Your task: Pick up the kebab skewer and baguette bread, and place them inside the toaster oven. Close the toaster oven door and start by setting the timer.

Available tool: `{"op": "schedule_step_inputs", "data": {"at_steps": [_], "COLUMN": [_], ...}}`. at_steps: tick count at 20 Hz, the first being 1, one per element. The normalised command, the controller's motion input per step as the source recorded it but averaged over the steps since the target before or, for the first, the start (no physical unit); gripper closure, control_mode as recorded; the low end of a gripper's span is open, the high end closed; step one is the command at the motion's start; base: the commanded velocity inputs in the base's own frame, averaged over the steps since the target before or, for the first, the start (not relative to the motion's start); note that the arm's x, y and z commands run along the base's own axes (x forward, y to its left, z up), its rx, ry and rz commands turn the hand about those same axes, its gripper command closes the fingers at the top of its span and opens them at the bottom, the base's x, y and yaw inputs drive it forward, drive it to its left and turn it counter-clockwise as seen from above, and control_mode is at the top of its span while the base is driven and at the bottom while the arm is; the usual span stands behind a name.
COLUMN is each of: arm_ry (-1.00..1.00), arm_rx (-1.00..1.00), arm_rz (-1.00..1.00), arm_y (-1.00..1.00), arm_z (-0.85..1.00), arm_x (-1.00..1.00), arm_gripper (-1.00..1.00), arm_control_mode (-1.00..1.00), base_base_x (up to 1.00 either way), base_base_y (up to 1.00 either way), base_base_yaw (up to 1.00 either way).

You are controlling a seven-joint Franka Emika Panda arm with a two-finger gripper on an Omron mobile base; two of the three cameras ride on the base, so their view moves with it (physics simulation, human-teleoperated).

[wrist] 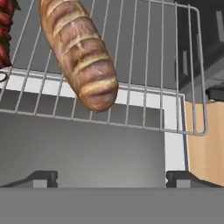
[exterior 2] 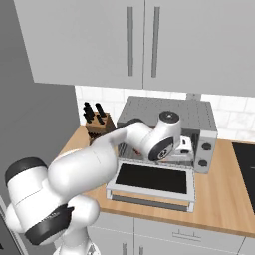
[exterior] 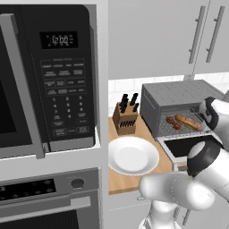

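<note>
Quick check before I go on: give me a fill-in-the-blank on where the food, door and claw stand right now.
The baguette bread lies on the wire ____ inside the toaster oven.
The kebab skewer lies beside the ____.
The toaster oven door is ____.
The claw is ____ and holds nothing.

Missing words: rack; baguette bread; open; open

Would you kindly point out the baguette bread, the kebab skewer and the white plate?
baguette bread (wrist: 78, 52), hand view, middle of its crust.
kebab skewer (exterior: 172, 122), left base view, its meat chunks.
white plate (exterior: 133, 156), left base view, its bare centre.
</note>
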Motion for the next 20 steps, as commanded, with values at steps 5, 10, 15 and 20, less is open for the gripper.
{"op": "schedule_step_inputs", "data": {"at_steps": [5, 10, 15, 20], "arm_ry": [0.16, 0.0, 0.0, 0.0], "arm_rx": [0.06, 0.16, 0.07, 0.0], "arm_rz": [-0.19, -0.07, -0.11, -0.12], "arm_y": [-0.06, 0.0, 0.23, 0.04], "arm_z": [-0.18, -0.52, -0.64, -0.3], "arm_x": [-0.45, -0.08, 0.26, 0.47], "arm_gripper": [-1.0, -1.0, -1.0, -1.0], "arm_control_mode": [-1.0, -1.0, -1.0, -1.0], "base_base_x": [0.0, 0.0, 0.0, 0.0], "base_base_y": [0.0, 0.0, 0.0, 0.0], "base_base_yaw": [0.0, 0.0, 0.0, 0.0]}}
